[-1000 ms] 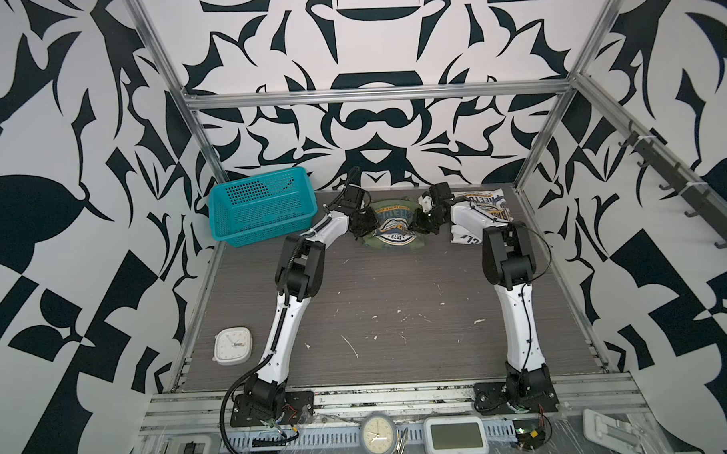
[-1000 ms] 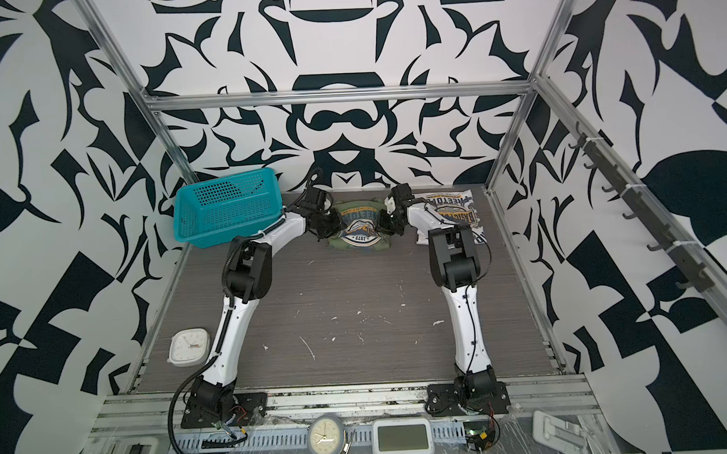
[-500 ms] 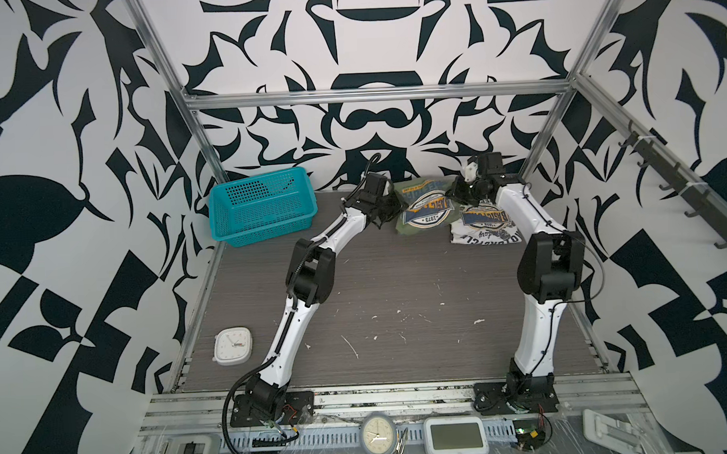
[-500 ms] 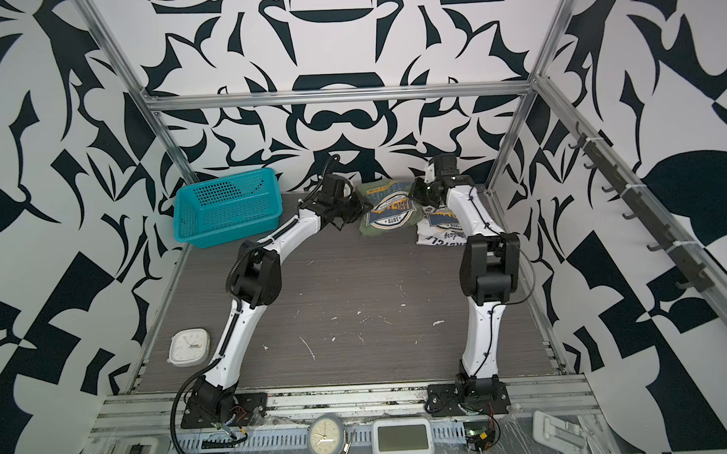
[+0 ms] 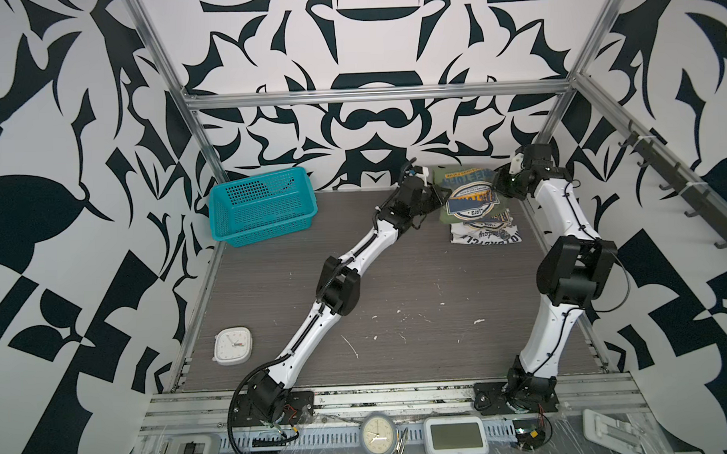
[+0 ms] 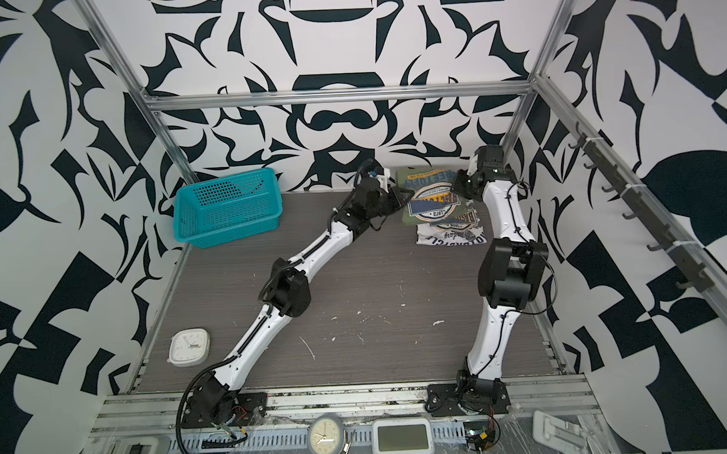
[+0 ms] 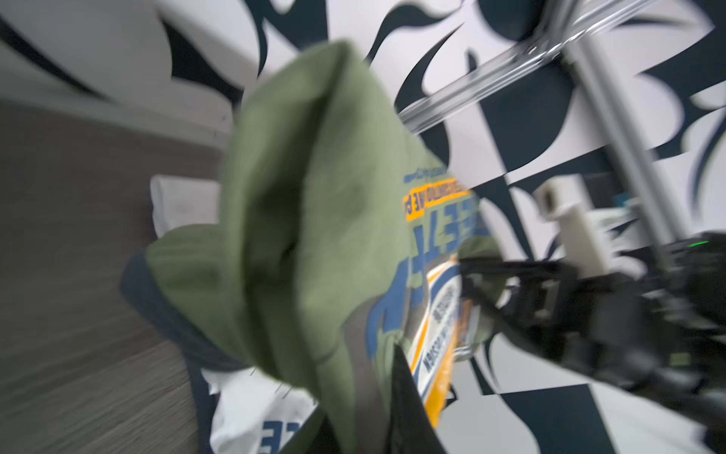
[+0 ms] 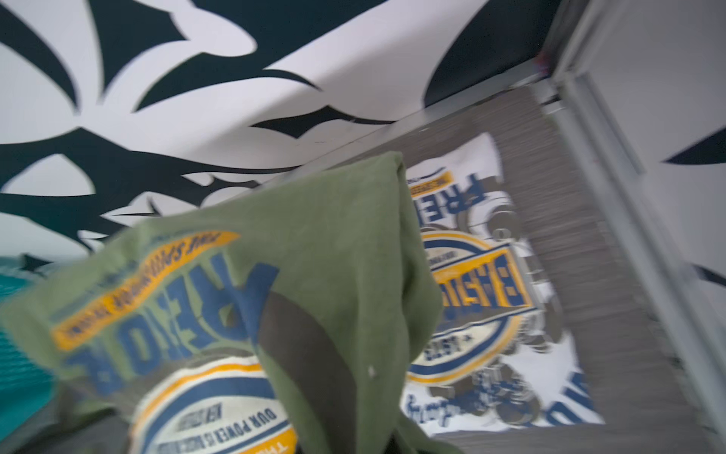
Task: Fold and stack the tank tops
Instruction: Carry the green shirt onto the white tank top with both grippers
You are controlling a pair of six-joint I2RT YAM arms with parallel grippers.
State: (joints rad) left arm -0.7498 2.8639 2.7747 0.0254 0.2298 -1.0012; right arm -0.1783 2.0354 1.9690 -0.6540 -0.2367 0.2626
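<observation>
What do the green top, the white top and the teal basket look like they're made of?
Green tank top: soft matte knit cloth, probably cotton jersey; it sags and creases where held up.
White tank top: apparently the same cloth, folded flat.
Teal basket: rigid moulded plastic, faint sheen, regular mesh holes.

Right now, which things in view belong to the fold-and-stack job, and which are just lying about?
Job: olive green cloth tank top, pinched by the left gripper and right gripper; white cloth tank top, folded flat beneath it.
Lying about: teal plastic mesh basket; white square plastic clock.
</observation>
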